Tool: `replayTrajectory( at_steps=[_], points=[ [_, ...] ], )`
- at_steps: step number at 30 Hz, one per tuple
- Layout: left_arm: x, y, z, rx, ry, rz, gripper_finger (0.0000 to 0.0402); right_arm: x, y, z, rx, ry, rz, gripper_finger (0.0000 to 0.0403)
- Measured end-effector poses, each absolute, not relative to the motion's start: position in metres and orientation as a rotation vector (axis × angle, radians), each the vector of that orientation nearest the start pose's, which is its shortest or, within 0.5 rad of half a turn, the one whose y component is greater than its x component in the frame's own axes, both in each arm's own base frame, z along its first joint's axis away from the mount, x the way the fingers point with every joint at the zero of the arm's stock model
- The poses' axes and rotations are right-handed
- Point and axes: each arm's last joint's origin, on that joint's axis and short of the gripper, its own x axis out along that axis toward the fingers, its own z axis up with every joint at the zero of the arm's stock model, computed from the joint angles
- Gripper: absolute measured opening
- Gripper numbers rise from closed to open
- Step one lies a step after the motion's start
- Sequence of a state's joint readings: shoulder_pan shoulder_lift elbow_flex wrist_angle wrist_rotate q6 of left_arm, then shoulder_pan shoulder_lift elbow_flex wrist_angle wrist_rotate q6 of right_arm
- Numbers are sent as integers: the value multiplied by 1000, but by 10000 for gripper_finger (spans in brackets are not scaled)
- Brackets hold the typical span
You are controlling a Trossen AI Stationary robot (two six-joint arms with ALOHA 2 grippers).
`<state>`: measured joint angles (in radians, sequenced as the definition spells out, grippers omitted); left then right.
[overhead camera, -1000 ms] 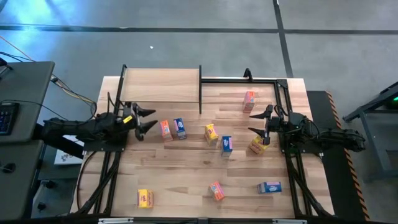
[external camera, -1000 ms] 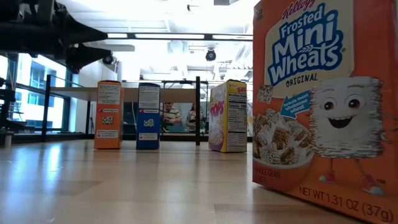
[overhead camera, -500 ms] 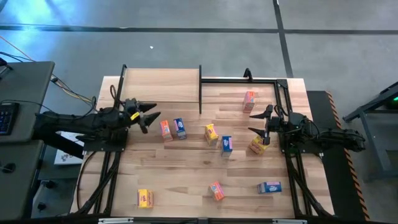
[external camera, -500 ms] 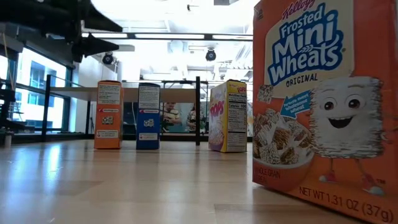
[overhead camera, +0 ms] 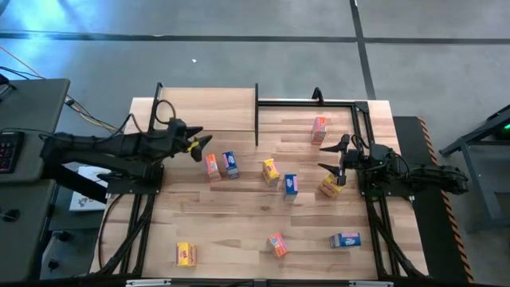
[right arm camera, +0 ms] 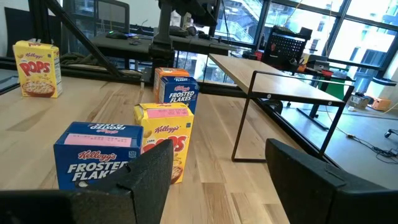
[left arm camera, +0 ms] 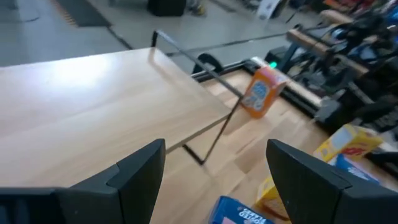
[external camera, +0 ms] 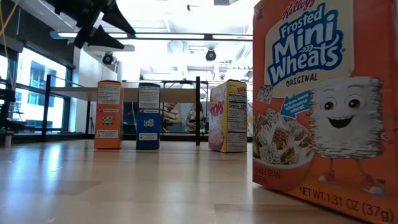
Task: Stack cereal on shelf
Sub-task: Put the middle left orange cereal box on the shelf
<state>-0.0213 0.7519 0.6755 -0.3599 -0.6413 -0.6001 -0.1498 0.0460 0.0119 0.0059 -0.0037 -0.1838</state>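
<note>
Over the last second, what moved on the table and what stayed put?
The left tool, open and empty, swung up and forward to the shelf's front edge, above the orange box. Nothing was grasped or released. The right tool and all cereal boxes stayed put.

1. A grey concrete floor (overhead camera: 239, 32) scored with dark seams surrounds the wooden table (overhead camera: 231, 239).
2. Tall windows (external camera: 25, 93) line one wall; ceiling light strips (external camera: 186, 36) glow overhead.
3. A dark desk (overhead camera: 32, 104) stands beside the table.
</note>
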Motion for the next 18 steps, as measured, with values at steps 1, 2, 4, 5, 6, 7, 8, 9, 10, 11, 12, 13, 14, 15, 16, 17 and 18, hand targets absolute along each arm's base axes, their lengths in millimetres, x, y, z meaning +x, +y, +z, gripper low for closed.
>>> replayTrajectory(
  at_steps=[1,2,4,5,6,7,8,9,10,11,12,13,14,15,16,17,18],
  points=[
    [160,14,289,-439,239,723,271,99,-15,164,-181,42,-143,248],
    [161,14,290,-451,260,737,271,99,-15,164,-182,42,-143,248],
    [163,14,292,-483,299,764,271,99,-15,165,-181,41,-143,248],
    [164,14,293,-499,317,774,271,99,-15,164,-181,42,-143,248],
    [165,14,293,-518,334,782,271,99,-15,164,-181,42,-143,248],
    [166,14,293,-537,354,790,271,99,-15,165,-181,42,-143,248],
    [168,13,293,-558,373,794,271,99,-15,164,-181,42,-143,248],
    [169,13,292,-580,391,800,271,99,-15,164,-181,42,-143,248],
    [171,13,291,-598,410,804,271,99,-15,165,-182,42,-143,248],
    [172,12,290,-616,429,809,271,99,-15,165,-181,41,-143,248],
    [172,12,288,-634,446,814,271,99,-15,165,-181,42,-143,248],
    [173,12,287,-649,462,819,271,99,-15,164,-181,42,-143,248],
    [174,12,285,-667,475,822,271,99,-15,164,-181,42,-143,248],
    [174,11,283,-681,493,827,271,99,-15,164,-181,42,-143,248],
    [175,11,281,-691,511,833,271,99,-15,165,-181,42,-143,248],
    [175,11,279,-700,526,838,271,99,-15,164,-181,42,-143,248],
    [176,11,278,-706,539,838,271,99,-15,164,-181,42,-143,248]
  ],
)
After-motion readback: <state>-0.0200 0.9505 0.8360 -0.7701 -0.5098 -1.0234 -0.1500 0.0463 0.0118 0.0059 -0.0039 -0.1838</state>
